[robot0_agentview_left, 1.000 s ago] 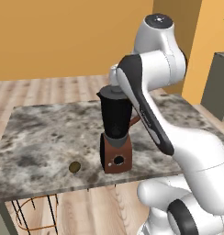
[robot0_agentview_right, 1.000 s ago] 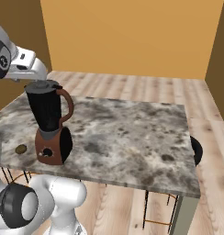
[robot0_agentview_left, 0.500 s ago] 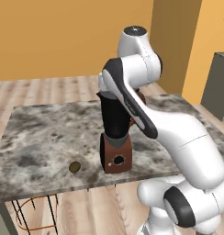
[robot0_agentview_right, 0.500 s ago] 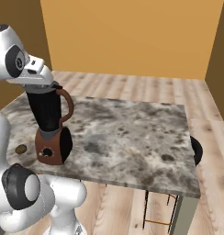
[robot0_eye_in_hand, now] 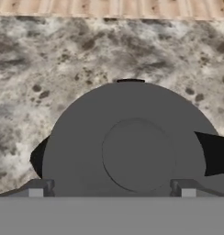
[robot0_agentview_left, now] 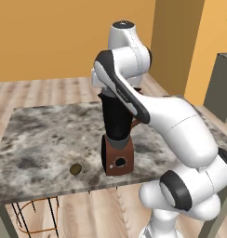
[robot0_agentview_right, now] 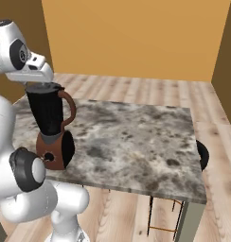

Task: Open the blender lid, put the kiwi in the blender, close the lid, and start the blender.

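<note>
Blender lid (robot0_eye_in_hand: 132, 147) is sitting on the blender (robot0_agentview_left: 116, 132); end effector (robot0_eye_in_hand: 111, 188), fingers spread, is hovering above its knob, needing to descend and pinch.

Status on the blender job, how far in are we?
Nothing finished yet. The blender lid sits on the blender. In hand: the gripper is right above the lid, jaws spread either side of its knob, nothing grasped. Left: lift the lid, load the kiwi lying on the table, close, turn the dial.
</note>
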Motion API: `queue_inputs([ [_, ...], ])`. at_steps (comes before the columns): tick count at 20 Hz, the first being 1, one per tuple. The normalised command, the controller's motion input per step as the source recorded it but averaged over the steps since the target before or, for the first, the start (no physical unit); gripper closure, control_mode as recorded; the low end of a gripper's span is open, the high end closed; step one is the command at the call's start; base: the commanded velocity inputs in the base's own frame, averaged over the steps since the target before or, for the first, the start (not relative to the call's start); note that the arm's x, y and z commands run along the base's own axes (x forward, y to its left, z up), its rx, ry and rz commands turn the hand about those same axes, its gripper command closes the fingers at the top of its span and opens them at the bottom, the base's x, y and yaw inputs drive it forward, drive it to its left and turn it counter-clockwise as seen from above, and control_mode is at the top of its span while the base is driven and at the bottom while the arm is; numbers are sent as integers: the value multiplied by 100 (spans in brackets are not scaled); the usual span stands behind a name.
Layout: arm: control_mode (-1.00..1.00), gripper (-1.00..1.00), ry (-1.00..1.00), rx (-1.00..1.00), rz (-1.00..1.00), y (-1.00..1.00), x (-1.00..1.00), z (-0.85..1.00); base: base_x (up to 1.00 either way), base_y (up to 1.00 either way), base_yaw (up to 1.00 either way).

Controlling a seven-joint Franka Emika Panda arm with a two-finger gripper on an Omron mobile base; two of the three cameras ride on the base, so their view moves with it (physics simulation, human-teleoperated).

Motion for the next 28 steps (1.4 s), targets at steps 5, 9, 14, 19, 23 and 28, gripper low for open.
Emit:
queue_inputs([
  [5,-100,-100,0,1,0,-18,5,-2,0,0,0],
  [9,-100,-100,0,1,0,-13,0,0,0,0,0],
  [14,-100,-100,0,1,0,-5,2,-5,0,0,0],
  [19,-100,-100,2,0,0,1,12,-19,0,0,0],
  [23,-100,-100,1,0,0,0,5,-27,0,0,0],
  [28,-100,100,2,0,0,2,9,-34,0,0,0],
])
